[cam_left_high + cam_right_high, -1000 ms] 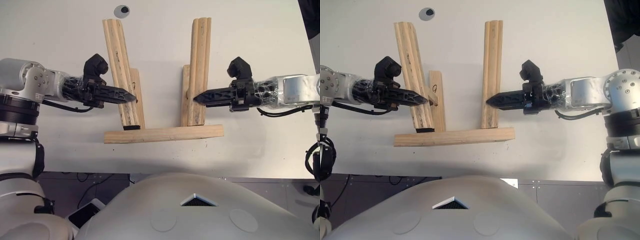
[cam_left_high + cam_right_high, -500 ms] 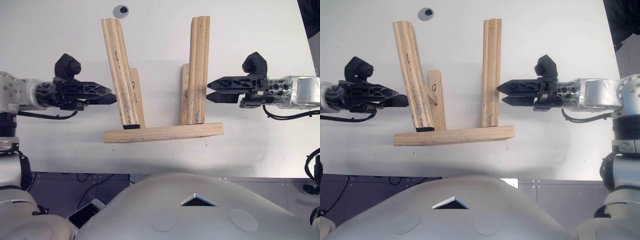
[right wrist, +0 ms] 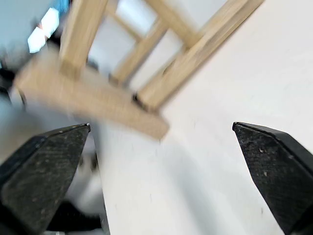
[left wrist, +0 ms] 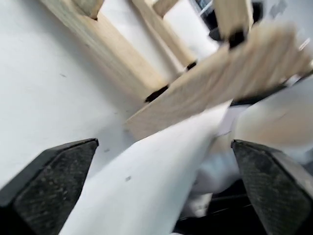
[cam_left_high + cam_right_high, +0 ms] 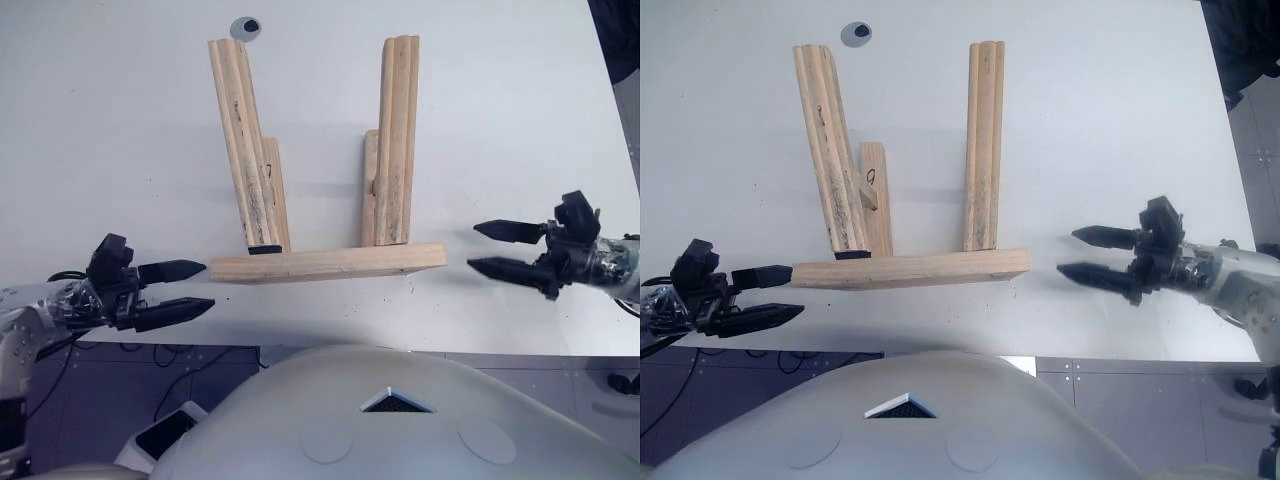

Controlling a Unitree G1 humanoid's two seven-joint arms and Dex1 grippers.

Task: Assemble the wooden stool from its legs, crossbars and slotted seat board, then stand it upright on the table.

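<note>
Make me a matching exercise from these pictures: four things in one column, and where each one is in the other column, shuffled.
Column one:
1. left gripper
2. right gripper
3. seat board
4. round disc

Column two:
A. far side of the table, by the left leg tip
B. open, apart from the board's right end
C. near the table's front edge, running left to right
D. open, apart from the board's left end

Pairs: 1-D, 2-B, 3-C, 4-A

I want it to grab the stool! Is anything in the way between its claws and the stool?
No, nothing visible is in the way. The open left gripper sits close by one end of the stool's seat board. The open right gripper is off the other end, with only bare white table between.
</note>
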